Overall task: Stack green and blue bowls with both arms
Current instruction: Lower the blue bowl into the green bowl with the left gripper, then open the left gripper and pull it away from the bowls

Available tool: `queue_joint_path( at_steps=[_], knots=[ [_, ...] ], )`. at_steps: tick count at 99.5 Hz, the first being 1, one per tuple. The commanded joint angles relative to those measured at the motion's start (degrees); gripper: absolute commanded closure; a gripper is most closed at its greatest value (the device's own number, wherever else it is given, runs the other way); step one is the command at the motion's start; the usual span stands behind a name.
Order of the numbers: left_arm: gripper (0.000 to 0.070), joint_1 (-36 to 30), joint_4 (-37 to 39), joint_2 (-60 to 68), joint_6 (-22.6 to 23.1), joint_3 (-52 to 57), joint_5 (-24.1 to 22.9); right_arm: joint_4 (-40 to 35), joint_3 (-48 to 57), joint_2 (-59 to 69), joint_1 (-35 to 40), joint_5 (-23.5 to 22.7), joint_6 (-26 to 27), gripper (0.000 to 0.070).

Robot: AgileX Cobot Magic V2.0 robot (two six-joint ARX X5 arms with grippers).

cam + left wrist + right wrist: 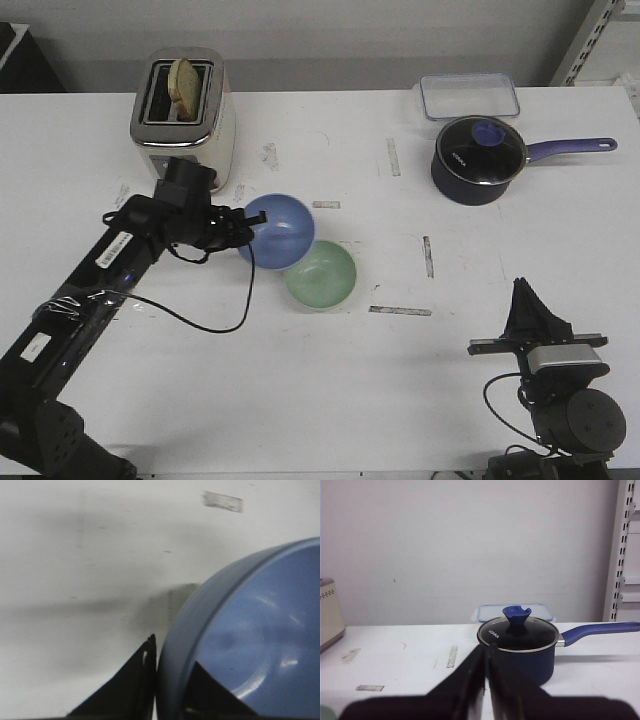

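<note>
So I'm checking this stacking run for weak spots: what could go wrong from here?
1. The left hand pinches only the rim of the blue bowl, one finger inside and one outside; the glossy bowl could slip or swing.
2. The blue bowl already overlaps the green bowl, so it might nudge it rather than nest.
3. The right hand is shut and far off, unable to steady either bowl.

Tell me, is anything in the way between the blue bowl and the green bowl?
No. The left pincer already grips the blue bowl by its rim, one finger inside and one outside. The green bowl sits right beside it, rims overlapping in the front view, nothing between.
</note>
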Motion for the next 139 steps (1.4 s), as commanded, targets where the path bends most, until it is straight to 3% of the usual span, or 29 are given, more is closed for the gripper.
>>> queue_joint_path(
  at_steps=[1,19,34,46,62,85,109,139],
  knots=[
    [0.0698,-2.29,1.84,2.64,-2.23,1.33,1.07,0.59,0.55,-0.07,0.13,0.0,-0.26,0.0697],
    [0.0693,-7.48,3.58,6.73,-2.21,1.33,1.03,0.59,0.55,-0.07,0.13,0.0,-0.26,0.0697],
    [0.0605,-9.75,4.79,8.94,-1.99,1.33,1.03,0.59,0.55,-0.07,0.13,0.0,-0.26,0.0697],
    [0.0598,-10.21,5.25,9.92,-2.01,1.33,1.03,0.59,0.55,-0.07,0.13,0.0,-0.26,0.0697],
    [0.0446,-10.56,5.75,9.35,-1.99,1.38,1.03,0.59,0.55,-0.07,0.13,0.0,-0.26,0.0697],
    [0.0446,-10.56,5.68,6.1,-0.96,1.36,1.03,0.59,0.55,-0.07,0.13,0.0,-0.26,0.0697],
    [0.0447,-10.54,7.67,0.94,9.57,0.42,0.77,0.59,0.55,-0.07,0.13,-0.02,-0.26,0.0697],
    [0.0455,-9.4,25.4,-9.92,24.06,-12.76,0.74,0.59,0.55,-0.07,0.13,0.0,-0.26,0.0697]
  ],
)
